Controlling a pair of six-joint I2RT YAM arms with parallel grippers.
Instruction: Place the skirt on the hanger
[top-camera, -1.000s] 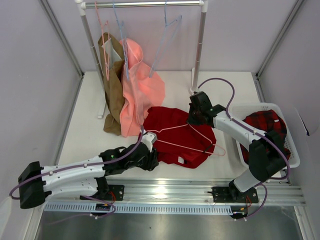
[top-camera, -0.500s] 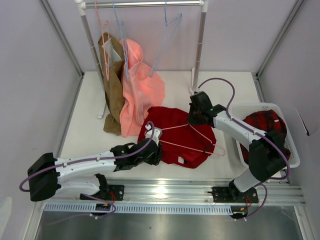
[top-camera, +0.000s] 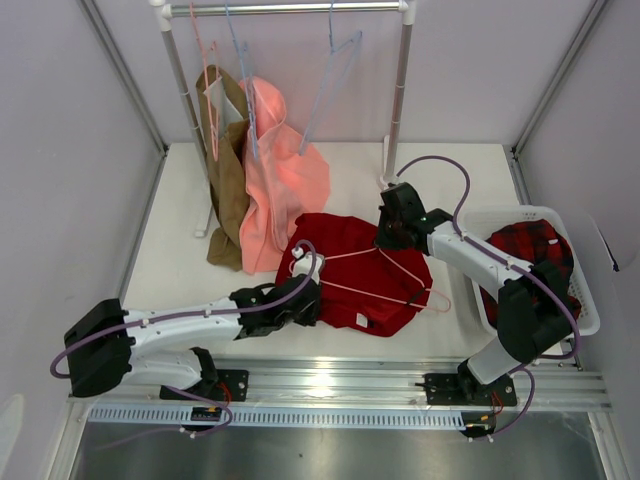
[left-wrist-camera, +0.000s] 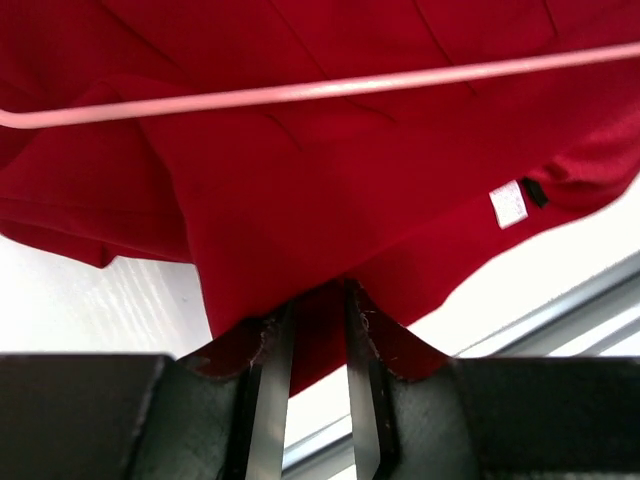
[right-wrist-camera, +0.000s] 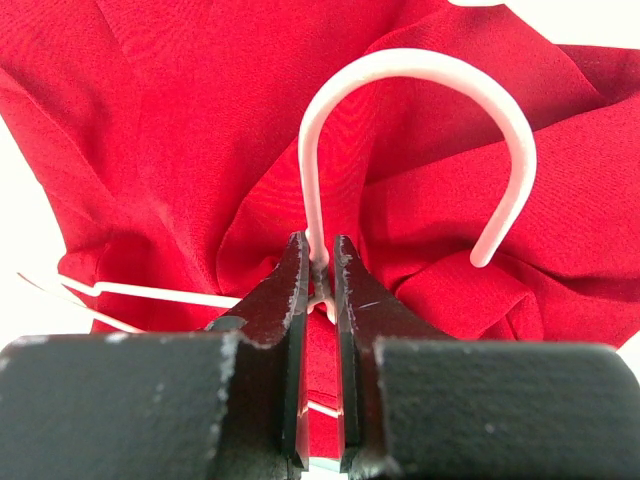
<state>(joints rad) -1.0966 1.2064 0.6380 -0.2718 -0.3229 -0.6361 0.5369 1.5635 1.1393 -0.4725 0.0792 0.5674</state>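
Just in front of the hanger's left end, the left gripper (left-wrist-camera: 318, 325) has its 2 fingers pinching a narrow fold at the near edge of the skirt (top-camera: 345, 238). The skirt lies rumpled on the table (top-camera: 180, 250), directly under the hanger. At the hanger's far tip, the right gripper (right-wrist-camera: 320, 250) is pressed together on the thin neck just below the hook (right-wrist-camera: 415, 57). To my eye that fold looks shallow. A pull could slip it free, or drag the whole skirt and twist the wire in the right gripper's narrow hold.
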